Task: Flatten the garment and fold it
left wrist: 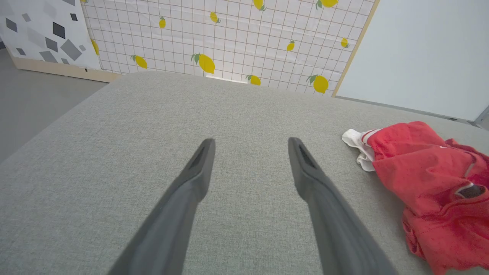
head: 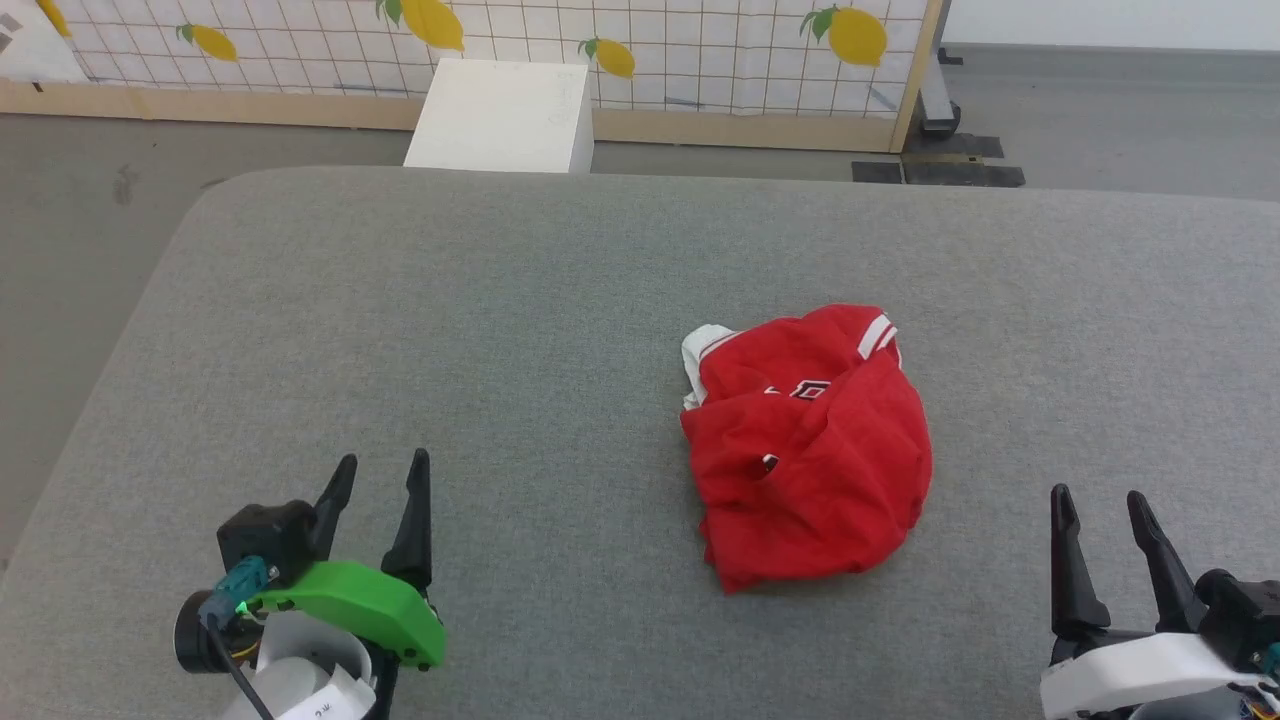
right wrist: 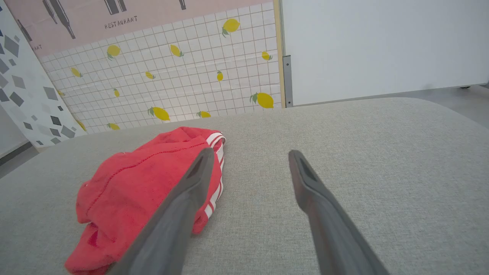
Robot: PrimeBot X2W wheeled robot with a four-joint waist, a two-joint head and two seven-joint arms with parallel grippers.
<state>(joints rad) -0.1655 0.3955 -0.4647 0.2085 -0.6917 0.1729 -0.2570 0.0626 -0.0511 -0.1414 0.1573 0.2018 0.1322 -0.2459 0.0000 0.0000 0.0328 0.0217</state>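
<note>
The garment [head: 808, 445] lies crumpled in a red heap on the grey table [head: 520, 330], a little right of centre, with a bit of white sleeve and striped trim poking out at its top. It also sits at the right edge of the left wrist view [left wrist: 431, 187] and at the lower left of the right wrist view [right wrist: 137, 191]. My left gripper [head: 382, 480] stands open at the lower left, well apart from the cloth, nothing between its fingers [left wrist: 198, 168]. My right gripper [head: 1100, 505] is open at the lower right, just right of the heap, also empty.
A white box [head: 500, 115] stands on the floor beyond the table's far edge, in front of a lemon-patterned screen [head: 640, 40]. Grey floor surrounds the table on the left and back. Bare table surface stretches around the heap on all sides.
</note>
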